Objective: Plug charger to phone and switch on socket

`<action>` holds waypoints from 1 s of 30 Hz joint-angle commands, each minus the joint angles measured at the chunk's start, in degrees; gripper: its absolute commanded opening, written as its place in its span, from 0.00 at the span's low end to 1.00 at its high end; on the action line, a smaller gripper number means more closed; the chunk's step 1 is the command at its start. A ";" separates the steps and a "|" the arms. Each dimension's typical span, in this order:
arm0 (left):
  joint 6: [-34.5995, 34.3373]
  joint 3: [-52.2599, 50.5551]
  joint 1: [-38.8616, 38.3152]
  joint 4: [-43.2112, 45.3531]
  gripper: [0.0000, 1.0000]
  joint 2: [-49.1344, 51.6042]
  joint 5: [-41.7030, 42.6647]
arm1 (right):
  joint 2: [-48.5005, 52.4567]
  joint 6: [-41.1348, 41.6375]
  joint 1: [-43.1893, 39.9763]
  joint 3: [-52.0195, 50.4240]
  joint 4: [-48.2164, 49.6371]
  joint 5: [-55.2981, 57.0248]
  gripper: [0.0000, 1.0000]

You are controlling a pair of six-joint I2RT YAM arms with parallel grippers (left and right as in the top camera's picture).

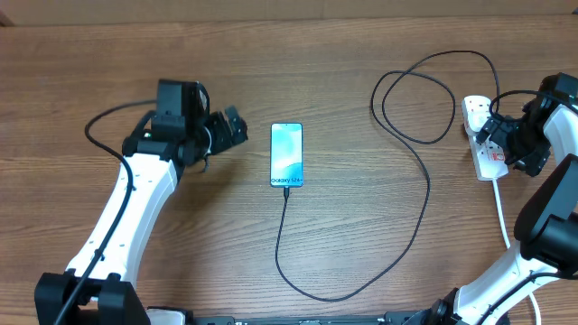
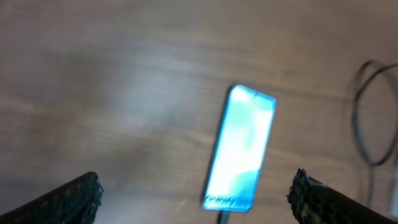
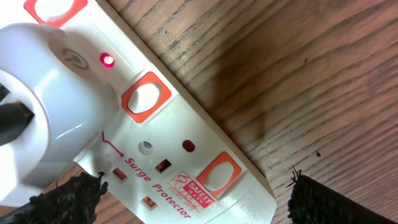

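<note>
Lying apart: one phone; one socket

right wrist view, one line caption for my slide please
Open right fingers flank the white surge-protector socket, a white plug seated in it and a red light lit.

You're working on a brown wood-grain table. Near its middle the phone lies flat, screen up. The charger meets the phone's bottom edge, then sweeps right and loops toward the socket at the right side (a small red light glows there). The socket's white cord trails toward the near edge.
</note>
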 commanded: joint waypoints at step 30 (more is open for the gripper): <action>7.15 -36.46 -0.52 36.02 1.00 -16.39 -1.18 | -0.17 -0.24 0.20 1.40 0.31 -0.33 1.00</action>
